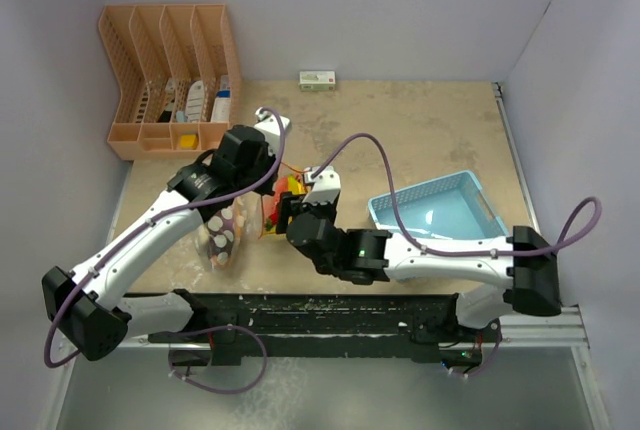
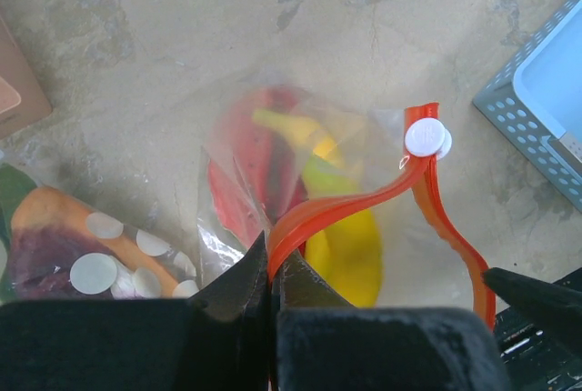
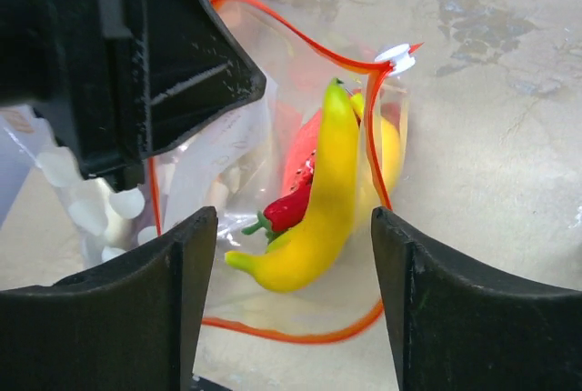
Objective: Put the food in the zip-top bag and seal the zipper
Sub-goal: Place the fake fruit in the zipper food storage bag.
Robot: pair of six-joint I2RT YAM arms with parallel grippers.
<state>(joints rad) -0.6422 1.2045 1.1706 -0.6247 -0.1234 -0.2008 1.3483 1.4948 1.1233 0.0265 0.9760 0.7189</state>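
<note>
Stained beige table (image 1: 430, 140), basket (image 1: 440, 205) well to the right. Pinching zipper (image 2: 346, 205) tight with left gripper (image 2: 271, 291), holding bag (image 2: 245, 164) mouth up and open near table centre. Hovering right gripper (image 3: 291, 227) over mouth, fingers spread, gripping nothing. Banana (image 3: 323, 200) and chili (image 3: 289, 209) lying fully inside. Probably worth nudging food deeper, clearing the strip before running white slider (image 2: 425, 136) along.

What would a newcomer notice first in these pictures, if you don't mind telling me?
Most likely the bright yellow banana with a red chili beside it, in the clear zip-top bag at the middle of the table. Next, the left hand pinching the bag's red-orange zipper, while the right hand hangs open at its mouth. The light blue basket sits to the right.
</note>
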